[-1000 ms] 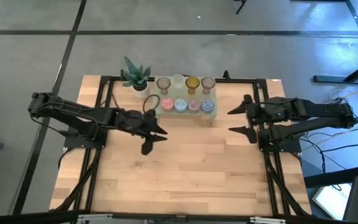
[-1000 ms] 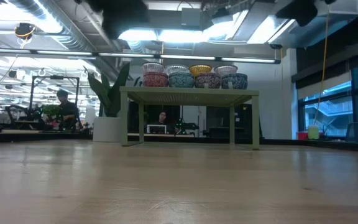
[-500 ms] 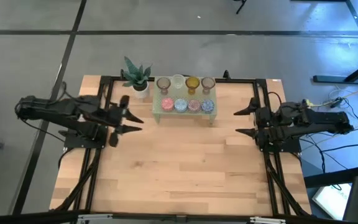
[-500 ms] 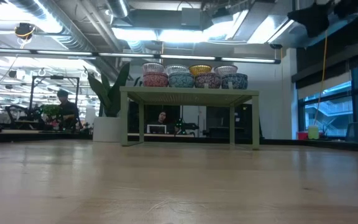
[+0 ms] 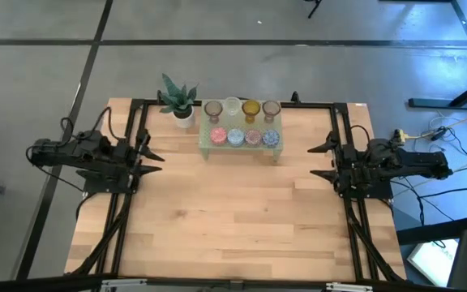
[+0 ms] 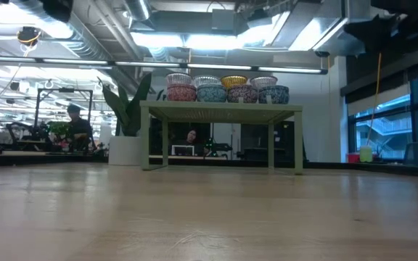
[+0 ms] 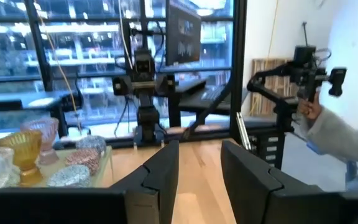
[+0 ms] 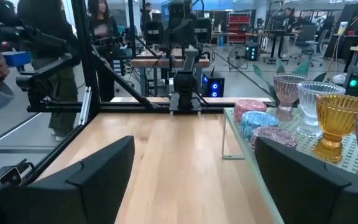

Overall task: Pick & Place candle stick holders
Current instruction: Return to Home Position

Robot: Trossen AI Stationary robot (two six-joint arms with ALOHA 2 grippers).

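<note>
Several small glass candle stick holders (image 5: pixel 242 123) stand in two rows on top of a pale green perforated stand (image 5: pixel 205 147) at the table's far middle. The back row is pinkish, clear and amber; the front row (image 6: pixel 227 93) is speckled mosaic blue and pink. They also show in the left wrist view (image 7: pixel 27 152) and the right wrist view (image 8: pixel 309 118). My left gripper (image 5: pixel 154 161) is open and empty near the table's left edge. My right gripper (image 5: pixel 313 161) is open and empty near the right edge. Both point toward the table's middle.
A small potted green plant (image 5: pixel 177 101) stands left of the stand at the far edge. Bare wooden tabletop (image 5: pixel 233 219) lies between the arms and toward the near edge. A person's sleeve (image 7: pixel 337 134) shows beyond the table in the left wrist view.
My left gripper has drawn back from just in front of the stand toward the table's left edge. My right gripper has drawn back a little toward the right edge. The holders have stayed on the stand.
</note>
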